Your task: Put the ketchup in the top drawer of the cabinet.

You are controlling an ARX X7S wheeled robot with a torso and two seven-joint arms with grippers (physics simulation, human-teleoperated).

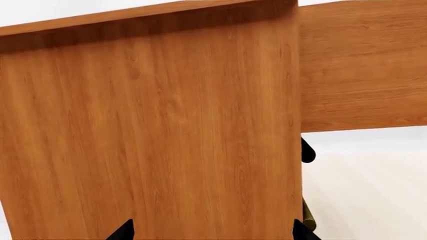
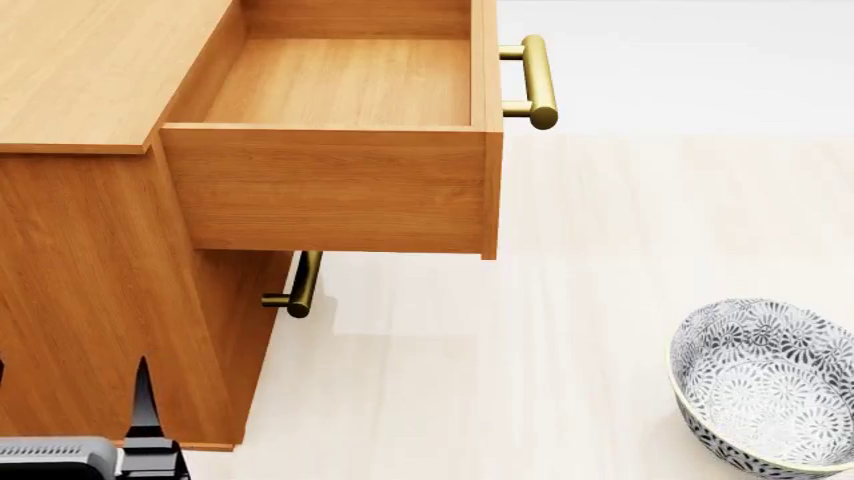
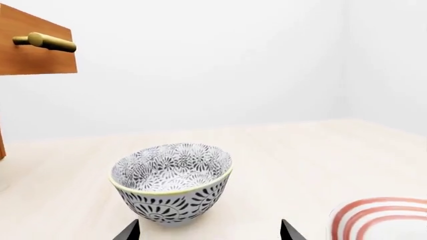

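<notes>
Both grippers were empty when I looked: the right gripper point(image 3: 210, 231) showed two spread fingertips with nothing between them, the left gripper point(image 1: 213, 230) likewise, close against the cabinet point(image 1: 153, 140) side. I could not find the ketchup in any view, so my worry was a blind reach clipping the patterned bowl point(image 3: 172, 182) or the open top drawer point(image 2: 334, 185). That drawer was smooth orange-brown wood, boxy and empty, with a round brass bar handle point(image 2: 534, 82); beside the glazed bowl sat a red-striped plate point(image 3: 380, 220).

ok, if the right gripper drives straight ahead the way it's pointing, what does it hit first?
Most likely the patterned bowl: it sits just ahead of the right gripper, slightly off the centreline. Depth is unclear, so it might graze the rim rather than hit squarely.
</notes>
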